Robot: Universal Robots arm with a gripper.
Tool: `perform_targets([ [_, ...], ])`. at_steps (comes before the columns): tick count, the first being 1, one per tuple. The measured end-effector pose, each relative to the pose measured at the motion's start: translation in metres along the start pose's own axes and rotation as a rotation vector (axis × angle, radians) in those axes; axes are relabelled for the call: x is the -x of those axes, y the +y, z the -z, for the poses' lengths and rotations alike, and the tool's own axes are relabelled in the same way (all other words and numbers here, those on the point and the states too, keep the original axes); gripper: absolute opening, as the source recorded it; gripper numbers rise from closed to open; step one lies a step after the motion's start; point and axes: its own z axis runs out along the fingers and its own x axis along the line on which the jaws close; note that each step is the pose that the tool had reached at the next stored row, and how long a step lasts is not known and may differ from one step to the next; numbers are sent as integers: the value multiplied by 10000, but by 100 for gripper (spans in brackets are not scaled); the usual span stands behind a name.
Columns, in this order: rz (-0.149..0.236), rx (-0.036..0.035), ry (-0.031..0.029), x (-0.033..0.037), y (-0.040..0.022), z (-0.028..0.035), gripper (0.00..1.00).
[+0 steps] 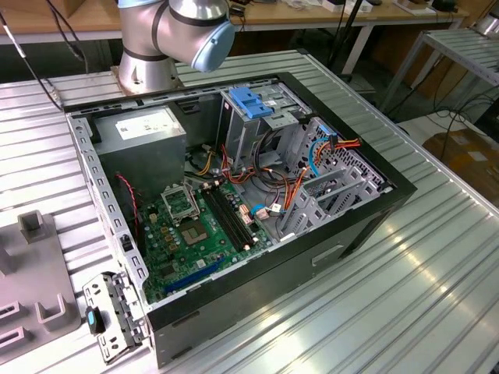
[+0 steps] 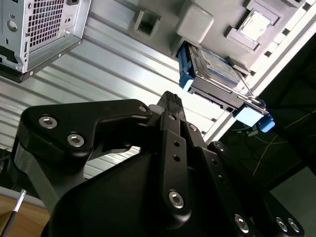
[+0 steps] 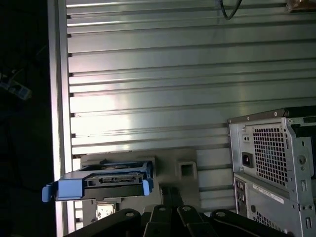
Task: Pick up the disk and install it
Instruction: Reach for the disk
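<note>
Claw (image 2: 170, 96) pressed together, empty, hovering near the disk (image 2: 216, 67), which sits in a grey holder (image 2: 197, 22) on the counter (image 2: 113, 64); open computer case (image 1: 257, 284) mid-frame in the exterior view.

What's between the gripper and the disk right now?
Nothing: in the second wrist view, just a bare strip of the ribbed metal table separates the gripper from the disk.

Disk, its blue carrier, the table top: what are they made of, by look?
Disk: seemingly silvery metal casing, glossy printed label on top. Blue carrier: probably moulded plastic, matte, uniform colour, rounded tabs. Table top: likely aluminium, ribbed extruded slats with brushed, streaky glare.
</note>
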Motion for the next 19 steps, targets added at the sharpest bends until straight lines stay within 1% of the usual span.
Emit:
perform_targets([
  [17,0,1,-2,-305,-19,7,11],
  [19,0,0,0,-367,-23,10,11],
])
